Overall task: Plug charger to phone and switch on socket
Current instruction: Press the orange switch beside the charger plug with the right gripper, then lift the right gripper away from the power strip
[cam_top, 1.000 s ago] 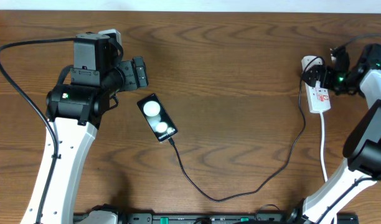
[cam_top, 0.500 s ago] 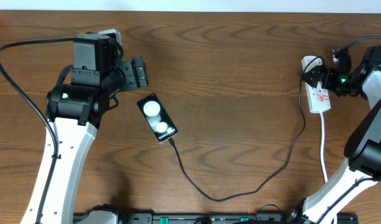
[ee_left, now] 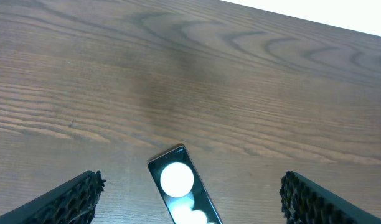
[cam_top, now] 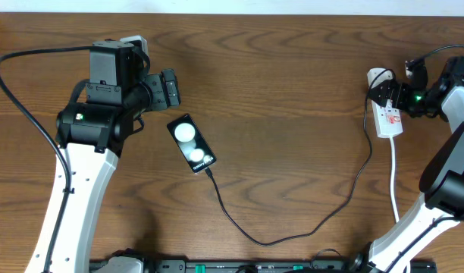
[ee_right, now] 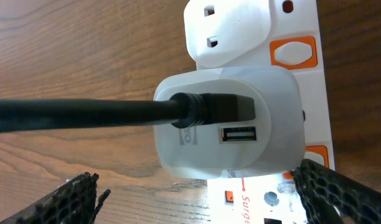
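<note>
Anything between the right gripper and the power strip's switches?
Only the white adapter, with the cable plugged in, sits on the power strip in front of the open right gripper. The lower orange switch beside it looks partly covered by the adapter.

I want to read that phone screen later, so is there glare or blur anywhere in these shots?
Overhead: round white shapes, not glare, cover much of the slim black glossy phone's screen. Left wrist: the same shapes, and the bottom edge of the picture cuts the phone off. Right wrist: the white plastic plug adapter and the narrow white power strip are close and sharp, with no harsh glare.
</note>
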Controlling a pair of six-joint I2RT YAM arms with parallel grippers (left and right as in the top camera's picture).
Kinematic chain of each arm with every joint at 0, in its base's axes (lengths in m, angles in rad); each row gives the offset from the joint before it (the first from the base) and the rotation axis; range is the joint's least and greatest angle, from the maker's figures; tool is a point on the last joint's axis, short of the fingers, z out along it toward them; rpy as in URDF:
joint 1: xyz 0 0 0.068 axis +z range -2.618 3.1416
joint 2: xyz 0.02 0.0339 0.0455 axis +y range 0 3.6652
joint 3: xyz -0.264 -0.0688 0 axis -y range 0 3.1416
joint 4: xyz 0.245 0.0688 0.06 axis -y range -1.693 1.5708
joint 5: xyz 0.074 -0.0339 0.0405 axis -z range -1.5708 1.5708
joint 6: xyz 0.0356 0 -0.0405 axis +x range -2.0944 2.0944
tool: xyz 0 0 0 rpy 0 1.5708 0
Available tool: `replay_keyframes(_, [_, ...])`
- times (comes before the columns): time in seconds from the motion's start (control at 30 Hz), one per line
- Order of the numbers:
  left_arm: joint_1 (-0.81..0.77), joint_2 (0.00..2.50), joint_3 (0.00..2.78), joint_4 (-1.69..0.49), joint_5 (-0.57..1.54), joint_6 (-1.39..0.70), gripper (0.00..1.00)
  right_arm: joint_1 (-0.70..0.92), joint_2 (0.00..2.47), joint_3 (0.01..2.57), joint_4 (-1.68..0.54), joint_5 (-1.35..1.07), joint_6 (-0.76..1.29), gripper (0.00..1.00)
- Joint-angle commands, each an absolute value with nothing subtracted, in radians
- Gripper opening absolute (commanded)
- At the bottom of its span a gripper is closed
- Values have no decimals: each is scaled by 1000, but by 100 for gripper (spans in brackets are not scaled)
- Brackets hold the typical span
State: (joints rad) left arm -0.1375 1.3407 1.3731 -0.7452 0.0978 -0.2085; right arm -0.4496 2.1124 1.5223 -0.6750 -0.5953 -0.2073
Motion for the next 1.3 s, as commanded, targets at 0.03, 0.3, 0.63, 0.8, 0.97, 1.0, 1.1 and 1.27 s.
replay_keyframes(0.03, [-131,1341,1373,-748,85,-199,93,-413,2134,1489,-684,-636,-188,99])
replay_keyframes(0.3, [-131,1341,1373,-748,85,-199,93,-378,2134,1475,-657,-635,-168,99])
replay_keyframes(0.63, [-131,1341,1373,-748,85,-199,93,-362,2135,1475,-654,-635,-150,99])
replay_keyframes(0.8, [-131,1341,1373,-748,85,-199,93,-377,2135,1477,-668,-568,-134,99])
replay_keyframes(0.97, [-131,1341,1373,-748,85,-199,93,-427,2127,1525,-739,-488,-124,99])
replay_keyframes(1.0, [-131,1341,1373,-748,85,-199,93,-440,2123,1541,-757,-461,-125,99])
replay_keyframes(1.1, [-131,1341,1373,-748,85,-199,93,-478,2101,1591,-820,-371,-128,99])
replay_keyframes(1.27, [-131,1341,1373,-748,85,-199,93,-529,2047,1664,-908,-316,-128,99])
